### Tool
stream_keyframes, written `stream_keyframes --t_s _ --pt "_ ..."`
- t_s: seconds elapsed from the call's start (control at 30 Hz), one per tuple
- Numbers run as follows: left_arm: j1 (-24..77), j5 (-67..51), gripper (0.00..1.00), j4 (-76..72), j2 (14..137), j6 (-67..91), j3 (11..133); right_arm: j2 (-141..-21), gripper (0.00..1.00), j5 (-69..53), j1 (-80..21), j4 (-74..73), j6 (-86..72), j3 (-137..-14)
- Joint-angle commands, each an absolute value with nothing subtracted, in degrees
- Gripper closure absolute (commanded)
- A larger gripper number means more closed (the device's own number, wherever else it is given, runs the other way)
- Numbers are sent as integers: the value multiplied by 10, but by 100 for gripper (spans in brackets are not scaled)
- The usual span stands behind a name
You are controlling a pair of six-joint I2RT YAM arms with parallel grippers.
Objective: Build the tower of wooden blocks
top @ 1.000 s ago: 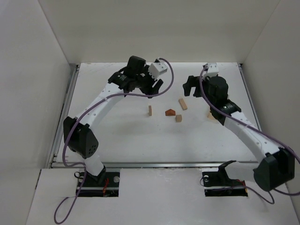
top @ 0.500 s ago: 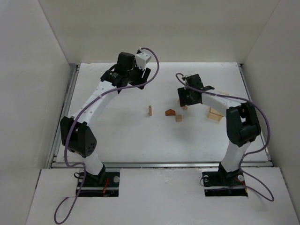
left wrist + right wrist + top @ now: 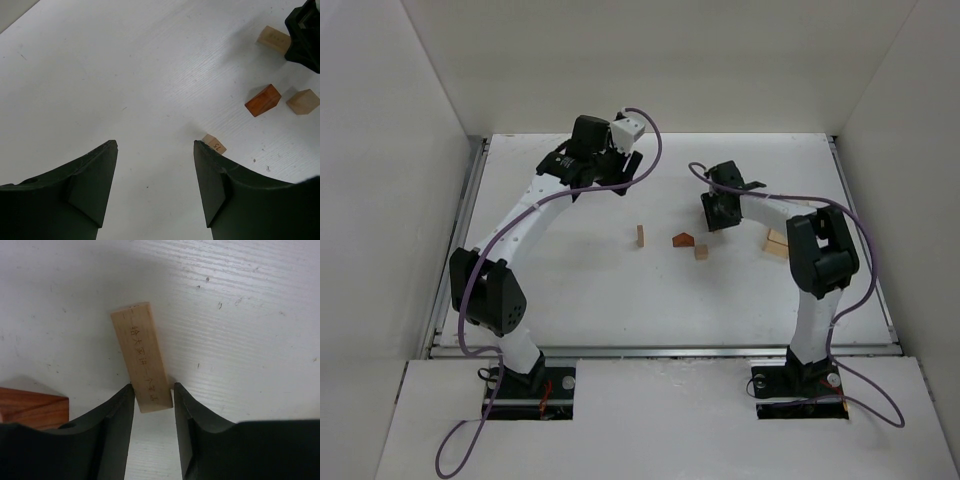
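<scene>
Your right jaws are low over the desk (image 3: 570, 290) and closed on the near end of a pale tan plank (image 3: 140, 350), one finger pressed to each long side. The plank lies flat on the white surface with a line of small printed characters along its top face. The reddish-brown roof-shaped block (image 3: 682, 240) lies on the desk just to one side of that grip, apart from the plank. Your left jaws hang open above the far left part of the desk with nothing between them. In the left wrist view the slim pale tan post (image 3: 214, 144) stands upright just beside one of the fingers, a number written on its top. From above, the post stands alone to the left of the roof-shaped block, clearly apart from it. A small tan cube (image 3: 701, 252) sits close to the roof-shaped block on its near right side, and from above you cannot tell whether they touch. No block rests on another among these four pieces. A larger pale tan box (image 3: 775, 244) sits further right, partly hidden behind your right arm.
</scene>
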State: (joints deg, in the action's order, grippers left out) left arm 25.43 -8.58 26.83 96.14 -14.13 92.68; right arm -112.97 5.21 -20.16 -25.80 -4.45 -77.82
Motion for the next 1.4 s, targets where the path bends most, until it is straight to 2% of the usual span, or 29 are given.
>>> stream_keyframes --t_s 0.0,0.17,0.23,0.3,0.4,0.53,0.67,0.7,0.8,1.07,1.23,1.37 --pt "256 -96 41 259 938 -151 926 -1136 59 63 -200 -265 -42 -804" --pt "256 -102 41 259 938 -162 926 -1141 83 49 -200 -271 -37 -809" --pt "256 -102 41 259 938 -162 921 -1141 87 49 -200 -271 -37 -815" --pt "256 -110 41 264 938 -174 921 -1135 100 49 -200 -276 -32 -815" --pt "256 -147 41 281 938 -207 921 -1101 100 65 -200 -257 -32 -803" --pt "256 -205 41 321 933 -277 942 -976 100 28 -200 -167 -25 -738" --pt "270 -265 36 392 933 -371 992 -772 100 -119 -200 11 22 -597" --pt "270 -289 35 405 933 -394 1001 -745 100 -147 -206 79 33 -566" --pt "295 -331 34 451 926 -458 1027 -667 100 -229 -225 135 74 -481" --pt "323 -465 29 534 909 -608 1059 -608 100 -289 -266 109 79 -454" --pt "361 -476 29 567 909 -673 1059 -591 100 -263 -298 98 84 -439" --pt "392 -469 29 555 909 -659 1059 -578 100 -250 -323 91 91 -439"
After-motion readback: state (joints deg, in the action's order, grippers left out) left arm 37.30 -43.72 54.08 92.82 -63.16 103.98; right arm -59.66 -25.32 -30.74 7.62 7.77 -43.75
